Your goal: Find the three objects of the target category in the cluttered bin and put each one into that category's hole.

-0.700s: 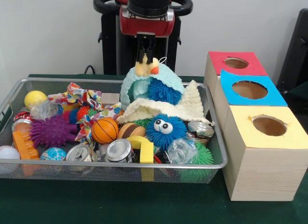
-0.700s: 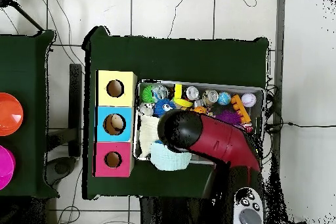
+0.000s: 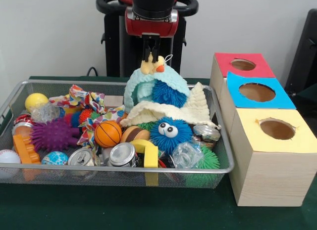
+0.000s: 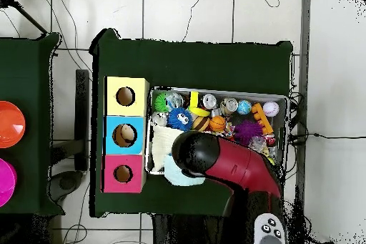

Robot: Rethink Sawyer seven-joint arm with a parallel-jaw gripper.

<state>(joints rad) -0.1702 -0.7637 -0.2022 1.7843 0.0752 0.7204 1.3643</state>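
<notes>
Arm: you see it vertical over the bin (image 3: 119,168); gripper (image 3: 151,61) clenched on yellow duck toy.

Green-clothed table (image 3: 124,210) — wire-mesh bin (image 3: 218,169) beside three wooden boxes (image 3: 267,175).

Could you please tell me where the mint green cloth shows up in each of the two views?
Front view: mint green cloth mounded at the bin's far side, under the tool.
Overhead view: a pale edge beside the arm, near the red-topped hole.
Shared landmark: the red-topped hole.
</notes>
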